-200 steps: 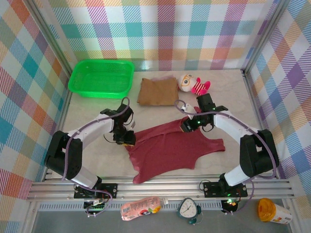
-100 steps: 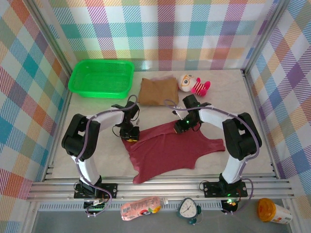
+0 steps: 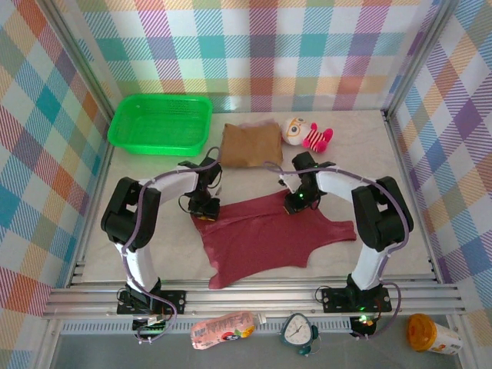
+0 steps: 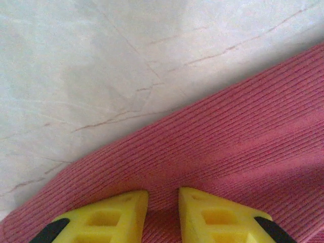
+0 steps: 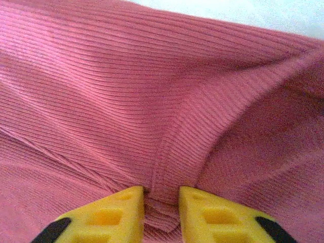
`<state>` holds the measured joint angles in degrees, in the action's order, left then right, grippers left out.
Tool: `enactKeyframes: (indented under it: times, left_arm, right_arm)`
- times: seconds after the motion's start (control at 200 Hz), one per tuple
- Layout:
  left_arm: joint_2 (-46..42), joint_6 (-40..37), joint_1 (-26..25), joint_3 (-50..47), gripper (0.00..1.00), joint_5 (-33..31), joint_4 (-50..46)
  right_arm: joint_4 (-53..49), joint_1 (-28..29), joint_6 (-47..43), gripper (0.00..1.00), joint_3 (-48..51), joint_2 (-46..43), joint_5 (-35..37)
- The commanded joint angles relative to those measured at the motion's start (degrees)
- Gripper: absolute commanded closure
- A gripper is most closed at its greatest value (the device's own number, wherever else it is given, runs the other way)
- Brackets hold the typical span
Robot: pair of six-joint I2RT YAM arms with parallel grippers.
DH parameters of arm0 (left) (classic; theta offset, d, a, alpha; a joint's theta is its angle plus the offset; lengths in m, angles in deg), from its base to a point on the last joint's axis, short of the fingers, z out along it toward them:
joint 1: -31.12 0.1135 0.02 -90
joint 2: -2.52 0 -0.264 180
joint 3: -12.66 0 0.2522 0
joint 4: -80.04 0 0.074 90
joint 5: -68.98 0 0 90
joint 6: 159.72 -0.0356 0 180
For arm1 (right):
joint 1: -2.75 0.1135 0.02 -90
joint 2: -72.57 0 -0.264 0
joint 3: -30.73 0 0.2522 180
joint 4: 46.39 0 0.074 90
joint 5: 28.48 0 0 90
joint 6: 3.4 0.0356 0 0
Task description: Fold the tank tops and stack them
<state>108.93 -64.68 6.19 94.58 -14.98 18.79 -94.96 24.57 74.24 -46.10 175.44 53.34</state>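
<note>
Green basket (image 3: 160, 123): set at the far left corner, well apart from the cloth.
Left gripper (image 4: 163, 196): part open over the far left edge of the maroon tank top (image 3: 269, 238), with cloth lying flat beneath the yellow fingers.
Table (image 3: 154, 231): left bare to the left of that gripper.
Maroon tank top: spread at the middle, its far edge lying between both grippers, one strap laid out to the right.
Tan tank top (image 3: 250, 144): folded beyond it, parted by a bare strip.
Right gripper (image 5: 162, 193): part open around a raised ridge near the far right edge.
Plush toy (image 3: 306, 133): laid just right of the tan tank top.
</note>
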Motion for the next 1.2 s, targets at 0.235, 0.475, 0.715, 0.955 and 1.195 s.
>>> enactKeyframes:
  times: [0.235,0.475,0.715,0.955,1.195]
  left_arm:
    - [-0.5,-1.0,0.8,2.5,0.67,-2.1,-4.6]
    - [-3.7,2.0,-0.2,2.5,0.63,0.6,-4.7]
    - [-5.3,2.2,-0.3,-1.2,0.62,1.5,-4.2]
    - [-5.2,1.7,-0.2,-3.6,0.62,0.8,-3.8]
    - [-5.1,1.5,-0.3,-6.4,0.62,0.8,-2.9]
  right_arm:
    - [3.6,-8.9,17.1,0.57,-3.6,-7.4,-1.2]
    - [5.1,-8.7,28.1,0.52,-13.7,3.4,2.6]
    - [2.5,-8.7,31.5,0.52,-17.7,10.3,6.4]
    - [3.1,-8.8,32.6,0.7,-20.0,12.7,9.7]
    - [3.9,-10.6,32.5,0.9,-19.5,12.1,7.5]
